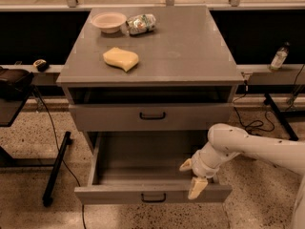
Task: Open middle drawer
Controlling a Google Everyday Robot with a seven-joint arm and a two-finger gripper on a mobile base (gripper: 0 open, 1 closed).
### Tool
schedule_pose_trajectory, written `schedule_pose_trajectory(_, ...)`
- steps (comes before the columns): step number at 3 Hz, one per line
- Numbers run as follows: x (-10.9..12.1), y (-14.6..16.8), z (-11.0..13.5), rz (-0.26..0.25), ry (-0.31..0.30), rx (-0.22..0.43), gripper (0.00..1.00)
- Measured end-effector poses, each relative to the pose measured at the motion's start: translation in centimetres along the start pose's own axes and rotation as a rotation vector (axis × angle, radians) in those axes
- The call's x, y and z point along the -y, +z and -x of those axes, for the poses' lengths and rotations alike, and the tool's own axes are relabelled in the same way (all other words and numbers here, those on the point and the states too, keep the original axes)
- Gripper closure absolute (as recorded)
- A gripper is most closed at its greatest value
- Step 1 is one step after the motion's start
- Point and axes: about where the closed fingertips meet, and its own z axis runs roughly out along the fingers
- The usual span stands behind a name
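The middle drawer [119,193] is the lower of the two drawers I can see. It is pulled well out, showing a deep, plain grey tray, and it has a small black handle [153,198] at the centre of its front. My gripper [192,176] is at the drawer's front right corner, on a white arm reaching in from the right. Its beige fingers [198,187] are spread, one over the tray and one over the front panel's top edge. It is away from the handle and holds nothing.
Above is another drawer [152,116] with a black handle, with a dark gap over it. On the cabinet top [190,51] lie a yellow sponge [121,58], a pink bowl [108,21] and a crumpled bag [140,24]. A bottle [279,57] stands at the right and a black stand leg [55,168] at the left.
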Motion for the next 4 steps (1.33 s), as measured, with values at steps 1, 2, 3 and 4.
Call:
schedule_pose_trajectory(1,0.0,0.0,0.0,0.0,0.0,0.0,0.01)
schedule_pose_trajectory(2,1.1,-0.3,0.1,0.004,0.013,-0.04,0.0)
schedule_pose_trajectory(3,3.0,0.3,-0.4,0.044,0.067,-0.065,0.0)
schedule_pose_trajectory(4,4.7,1.0,-1.3,0.103,0.13,-0.073,0.0)
